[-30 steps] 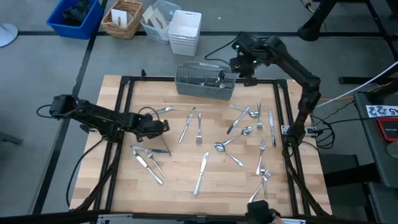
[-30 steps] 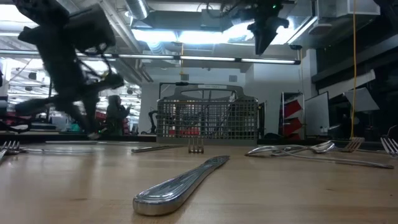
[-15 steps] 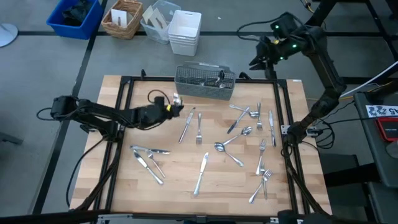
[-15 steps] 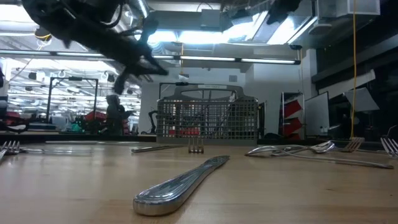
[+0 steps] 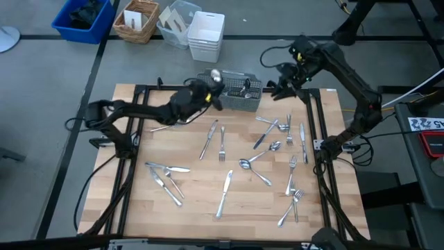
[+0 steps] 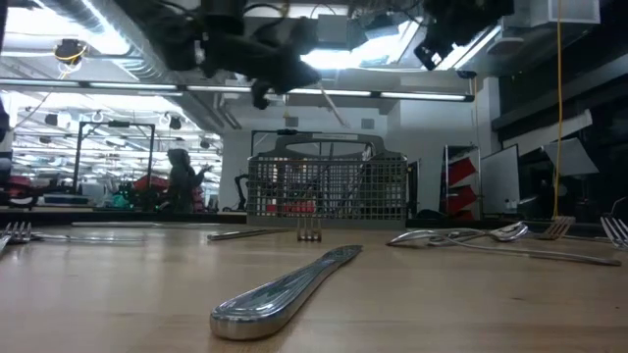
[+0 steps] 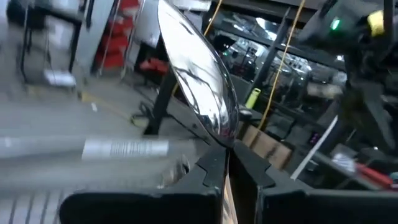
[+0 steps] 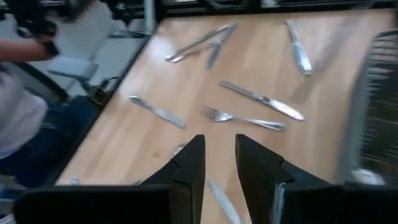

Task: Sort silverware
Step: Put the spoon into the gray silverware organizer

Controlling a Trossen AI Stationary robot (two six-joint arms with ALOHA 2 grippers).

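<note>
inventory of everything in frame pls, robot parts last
spoon: 1, silver, held in left gripper above the caddy
loose silverware: about twenty forks, spoons, knives, silver, scattered on table
caddy: 1, grey wire mesh, table's far edge, some pieces inside
table: 1, light wood, black frame
bins: 4, blue, wicker, clear, white, on floor beyond table
left gripper: shut on spoon, over caddy's left end
right gripper: empty, raised beside caddy's right end
</note>
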